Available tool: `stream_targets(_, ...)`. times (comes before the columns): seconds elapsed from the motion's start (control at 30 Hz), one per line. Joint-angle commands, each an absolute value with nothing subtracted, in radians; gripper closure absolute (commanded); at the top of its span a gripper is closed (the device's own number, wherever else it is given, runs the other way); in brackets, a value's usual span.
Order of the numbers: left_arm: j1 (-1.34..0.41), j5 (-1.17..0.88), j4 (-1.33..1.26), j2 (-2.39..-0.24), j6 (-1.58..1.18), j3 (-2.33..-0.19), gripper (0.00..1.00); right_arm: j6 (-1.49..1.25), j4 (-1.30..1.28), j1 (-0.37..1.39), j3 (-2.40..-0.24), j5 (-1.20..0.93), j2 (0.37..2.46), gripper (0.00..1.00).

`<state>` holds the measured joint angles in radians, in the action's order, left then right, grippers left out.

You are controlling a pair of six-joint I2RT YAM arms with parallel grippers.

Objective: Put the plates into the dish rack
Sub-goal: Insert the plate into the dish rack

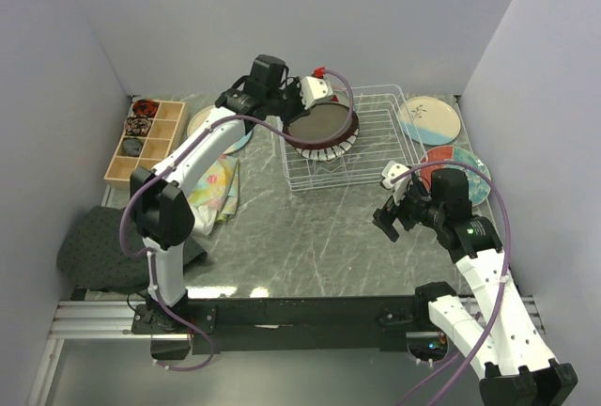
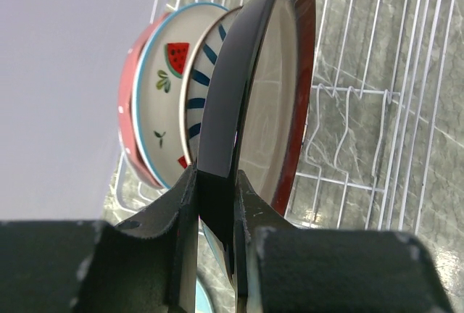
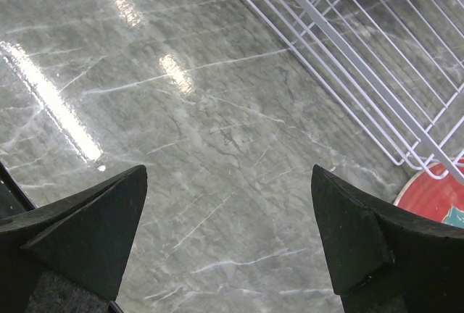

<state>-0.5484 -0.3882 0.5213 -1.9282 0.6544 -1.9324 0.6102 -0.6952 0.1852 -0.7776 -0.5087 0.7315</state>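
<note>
My left gripper is shut on the rim of a dark plate with a red edge and holds it upright over the left end of the white wire dish rack. In the left wrist view the fingers pinch that plate. Behind it stand a navy-striped plate, a watermelon-print plate and a pink plate in the rack. My right gripper is open and empty over the table, in front of the rack's right end; it shows in the right wrist view.
A cream-and-blue plate and a red-and-teal plate lie right of the rack. A pale plate lies left of it. A wooden compartmented box, a floral cloth and a dark grey cloth sit at the left.
</note>
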Motion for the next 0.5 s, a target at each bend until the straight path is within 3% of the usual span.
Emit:
stream_targets(0.0,-0.548,-0.445,0.373,-1.905,0.684,-2.011,0.99,0.603,-0.666,0.179,-0.770,-0.500,0.735,0.00)
stream_targets(0.47,-0.549,-0.471,0.383,-1.988,0.675,-2.022,0.99,0.603,-0.664,0.179,-0.767,-0.495,0.736,0.00)
